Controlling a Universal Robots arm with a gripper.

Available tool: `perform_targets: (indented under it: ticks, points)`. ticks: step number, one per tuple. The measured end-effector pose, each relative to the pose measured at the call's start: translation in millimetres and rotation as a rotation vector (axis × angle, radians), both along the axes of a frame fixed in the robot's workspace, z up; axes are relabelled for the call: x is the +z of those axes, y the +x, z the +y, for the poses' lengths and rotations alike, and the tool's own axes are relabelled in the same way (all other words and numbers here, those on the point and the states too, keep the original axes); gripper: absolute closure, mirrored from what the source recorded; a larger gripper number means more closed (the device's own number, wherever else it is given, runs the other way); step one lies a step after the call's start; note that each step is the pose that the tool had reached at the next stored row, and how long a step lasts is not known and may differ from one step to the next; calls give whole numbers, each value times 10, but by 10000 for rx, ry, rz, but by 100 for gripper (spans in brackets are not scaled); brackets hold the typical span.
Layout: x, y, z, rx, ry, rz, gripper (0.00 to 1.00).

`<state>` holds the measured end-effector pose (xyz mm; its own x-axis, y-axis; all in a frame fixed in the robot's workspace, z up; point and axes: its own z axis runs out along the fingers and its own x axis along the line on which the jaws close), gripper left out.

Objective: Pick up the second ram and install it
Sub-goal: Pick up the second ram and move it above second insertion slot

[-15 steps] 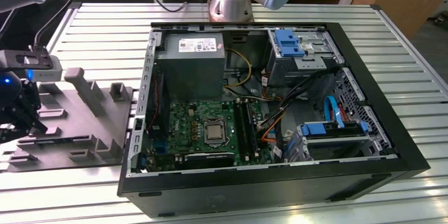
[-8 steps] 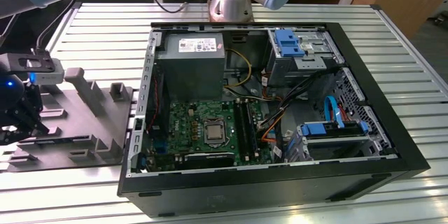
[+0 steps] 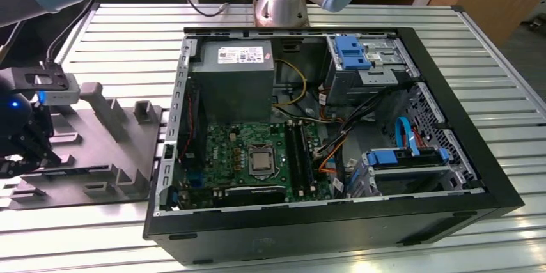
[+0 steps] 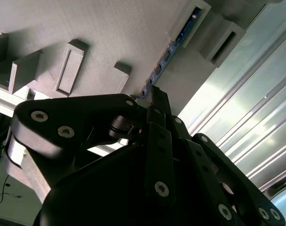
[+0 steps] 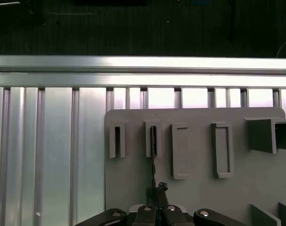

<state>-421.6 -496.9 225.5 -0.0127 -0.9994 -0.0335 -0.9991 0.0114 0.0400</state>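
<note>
Task item: the second ram (image 4: 167,52), a long, thin, dark-blue circuit stick, is seen standing on edge in a narrow slot of the grey moulded plastic tray (image 3: 102,158).
Location of tray: it is laid on the slatted aluminium table (image 3: 495,49), beside the open black computer case (image 3: 298,231), on the exterior view's left.
Work done: the arm is positioned over the tray.
Work outstanding: the stick is not yet lifted out of its slot. It is well apart from the green motherboard (image 3: 230,151), so installation is judged not to have begun.
Board slots: it cannot be told whether any memory slot is already filled.
End effector: the black linked-finger gripper (image 5: 156,188) is seen in both wrist views with its fingers drawn together near the stick's thin edge, and no gap is visible between them.
Grip: it is judged empty, with neither the stick nor the tray gripped.
</note>
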Motion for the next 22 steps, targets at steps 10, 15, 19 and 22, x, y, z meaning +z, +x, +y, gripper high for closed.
perform_targets:
  ticks: [10,15,19,22]
  points:
    - [-65,0,0,0,-8,0,90]
    - [-66,0,1,0,0,-1,90]
    - [-65,0,0,0,4,0,77]
    - [-65,0,0,0,5,0,65]
